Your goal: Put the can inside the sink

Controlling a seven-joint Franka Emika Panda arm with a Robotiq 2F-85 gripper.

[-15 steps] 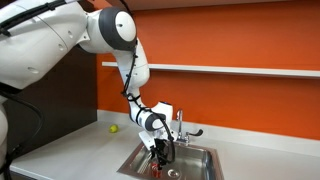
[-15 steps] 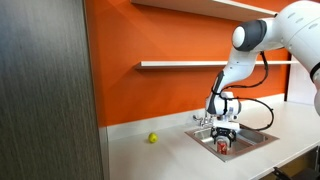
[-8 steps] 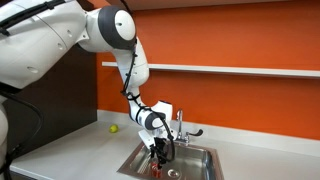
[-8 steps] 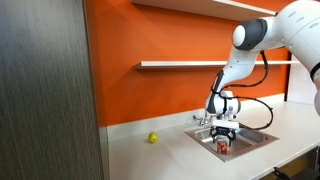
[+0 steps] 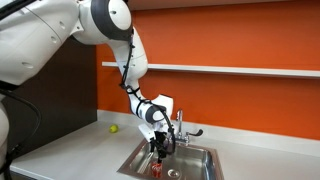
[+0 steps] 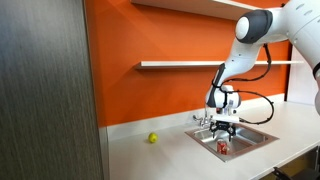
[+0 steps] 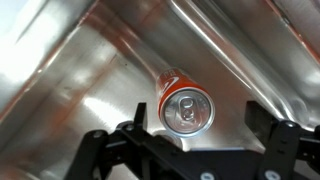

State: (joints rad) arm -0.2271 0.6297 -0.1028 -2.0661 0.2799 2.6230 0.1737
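The red can (image 7: pixel 185 104) with a silver top stands upright on the floor of the stainless-steel sink (image 7: pixel 80 70). It also shows as a small red shape in both exterior views (image 5: pixel 158 168) (image 6: pixel 222 148). My gripper (image 7: pixel 197 116) hovers right above it, open, with one black finger on each side of the can's top and a gap to each. In both exterior views the gripper (image 5: pixel 160 151) (image 6: pixel 222 134) points down into the sink (image 5: pixel 205 153) (image 6: pixel 262 137).
A chrome faucet (image 5: pixel 180 124) (image 6: pixel 203 120) stands at the sink's back edge. A yellow-green fruit (image 5: pixel 113 128) (image 6: pixel 153 138) lies on the counter beside the sink. A shelf (image 5: pixel 230 70) runs along the orange wall. A dark cabinet (image 6: pixel 50 90) stands at the counter's end.
The gripper and wrist have risen a little above the can. The can stays standing in the sink.
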